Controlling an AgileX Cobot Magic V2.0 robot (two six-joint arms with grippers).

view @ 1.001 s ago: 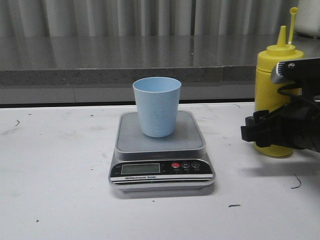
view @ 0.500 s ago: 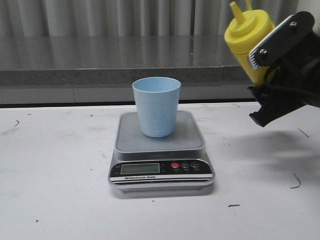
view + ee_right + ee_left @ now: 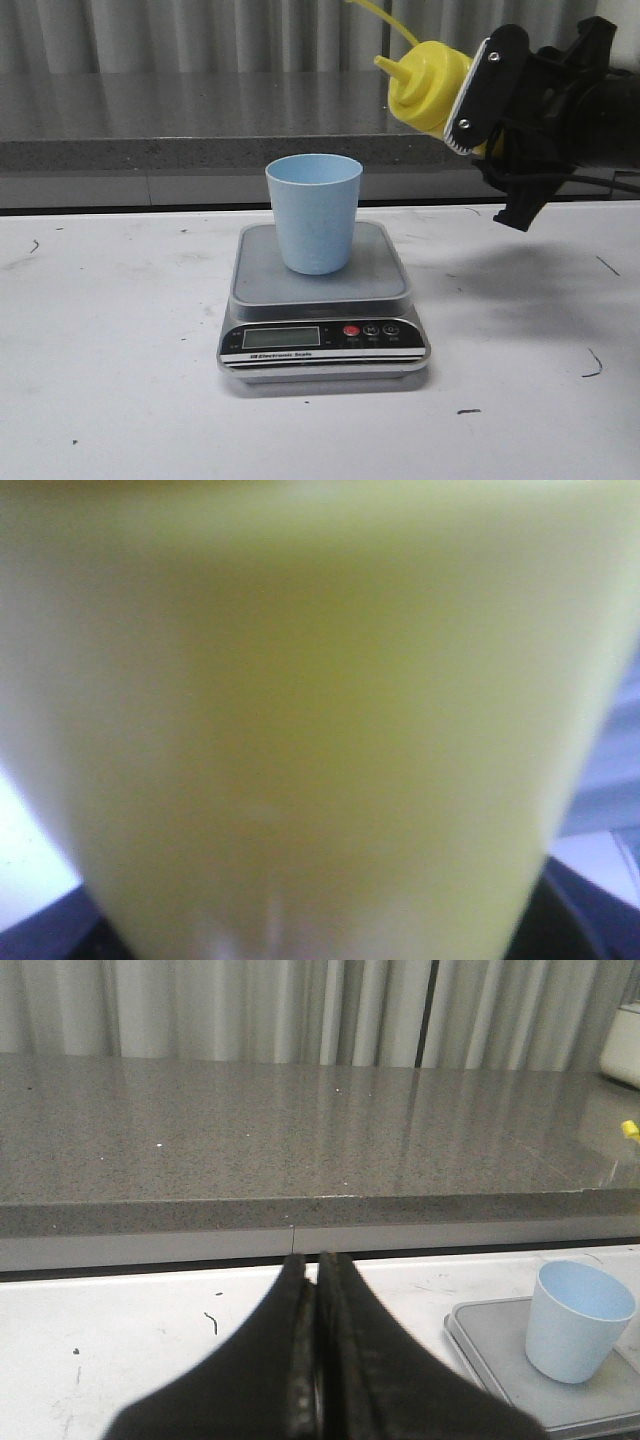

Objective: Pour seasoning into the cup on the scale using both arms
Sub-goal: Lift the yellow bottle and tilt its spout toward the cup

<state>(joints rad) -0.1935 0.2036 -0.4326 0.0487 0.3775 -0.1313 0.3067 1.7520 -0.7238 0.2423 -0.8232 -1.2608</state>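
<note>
Already the right tool [image 3: 492,100] is clamped on the seasoning [image 3: 428,84], aloft and tilted, nozzle short of the cup [image 3: 314,212] standing on the scale [image 3: 322,300] mid-tabletop [image 3: 110,350]. Nothing looks poured yet. The left tool [image 3: 318,1360] waits pressed together, empty.

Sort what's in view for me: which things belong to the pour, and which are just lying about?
Part of the job:
- yellow seasoning bottle, tilted, held by the right gripper
- blue cup, upright on the scale
- scale
- left gripper, fingers together, holding nothing

Just there:
- grey counter ledge
- curtain
- white object at the frame edge, unidentifiable
</note>
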